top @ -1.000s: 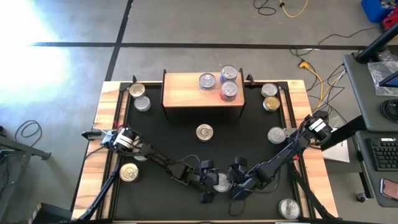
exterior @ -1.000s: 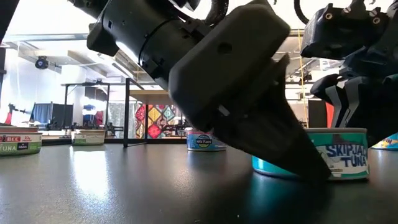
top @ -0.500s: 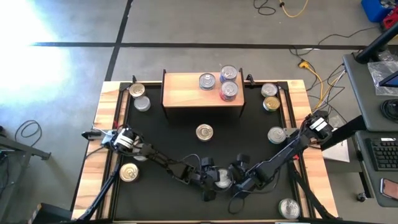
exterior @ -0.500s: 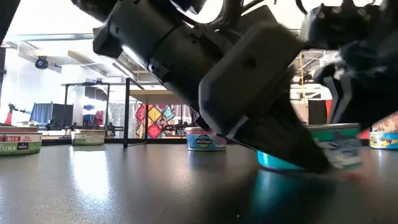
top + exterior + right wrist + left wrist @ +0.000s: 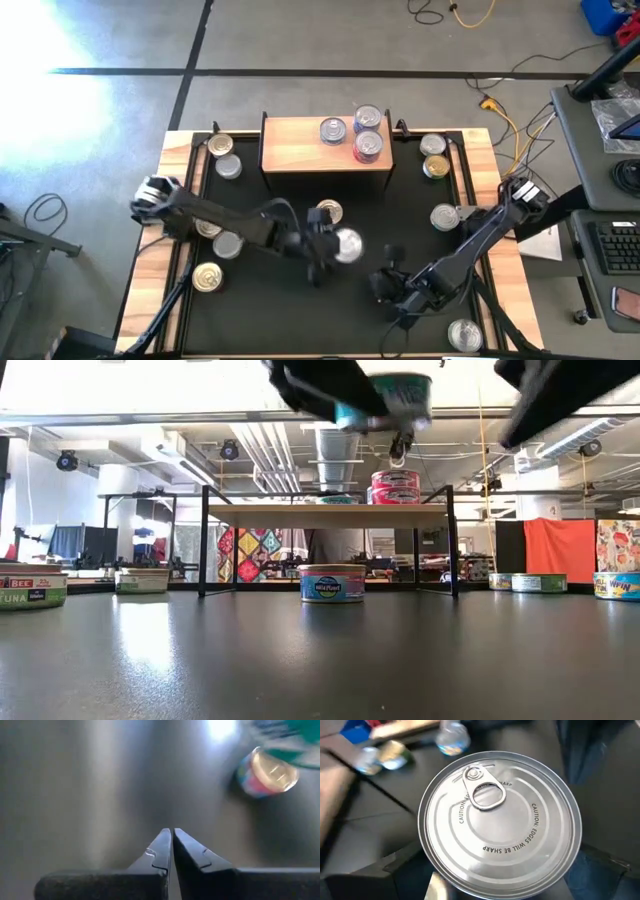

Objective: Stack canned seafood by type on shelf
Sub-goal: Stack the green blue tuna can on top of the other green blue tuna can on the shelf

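The left gripper (image 5: 330,247) grips a round tin (image 5: 348,244) with a smooth silver pull-tab lid, held above the black tabletop (image 5: 270,300) in front of the rectangular light-wood shelf (image 5: 300,145). The right gripper (image 5: 385,285) hangs nearby, its fingers pressed together and empty.

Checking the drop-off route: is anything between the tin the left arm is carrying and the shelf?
The left gripper holds a silver-lidded tin above the table. One tin sits on the table between it and the shelf, but low, under the carried tin. Nothing else visibly blocks.
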### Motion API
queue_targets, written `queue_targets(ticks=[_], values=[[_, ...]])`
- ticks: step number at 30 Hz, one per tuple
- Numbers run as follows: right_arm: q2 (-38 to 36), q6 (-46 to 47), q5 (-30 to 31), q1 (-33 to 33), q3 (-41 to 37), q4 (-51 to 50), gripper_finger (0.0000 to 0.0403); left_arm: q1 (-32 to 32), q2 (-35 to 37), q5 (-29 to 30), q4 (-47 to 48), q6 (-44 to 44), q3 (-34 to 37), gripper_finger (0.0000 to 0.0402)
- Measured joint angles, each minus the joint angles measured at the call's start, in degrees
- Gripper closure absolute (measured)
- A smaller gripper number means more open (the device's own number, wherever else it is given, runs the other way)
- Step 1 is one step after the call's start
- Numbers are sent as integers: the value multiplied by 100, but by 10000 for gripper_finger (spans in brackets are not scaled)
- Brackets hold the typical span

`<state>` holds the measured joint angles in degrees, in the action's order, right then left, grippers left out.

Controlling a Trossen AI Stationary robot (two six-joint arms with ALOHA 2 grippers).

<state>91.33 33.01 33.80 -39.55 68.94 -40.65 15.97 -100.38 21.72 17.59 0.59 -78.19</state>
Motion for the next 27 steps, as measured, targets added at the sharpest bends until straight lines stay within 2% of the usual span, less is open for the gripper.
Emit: queue_targets(ticks=[3, 7, 11, 16, 22, 27], values=[[-13, -345, 244, 169, 40, -18, 390, -304, 424, -82, 241, 324, 16, 55], [-13, -731, 242, 572, 32, -45, 390, -731, 935, -297, 308, 1037, 114, 55], [-13, -1276, 240, 1088, 55, -50, 390, -1464, 1390, -975, 327, 1563, 439, 55], [-13, -1845, 387, 1774, 304, -49, 390, -2739, 1878, -1801, 188, 2092, 883, 55], [-13, -2840, 672, 2383, 1065, -29, 390, -4076, 1922, -2914, 195, 2582, 997, 55], [-13, -3239, 673, 2786, 1632, 68, 390, -4693, 1625, -3547, 210, 2904, 710, 55]])
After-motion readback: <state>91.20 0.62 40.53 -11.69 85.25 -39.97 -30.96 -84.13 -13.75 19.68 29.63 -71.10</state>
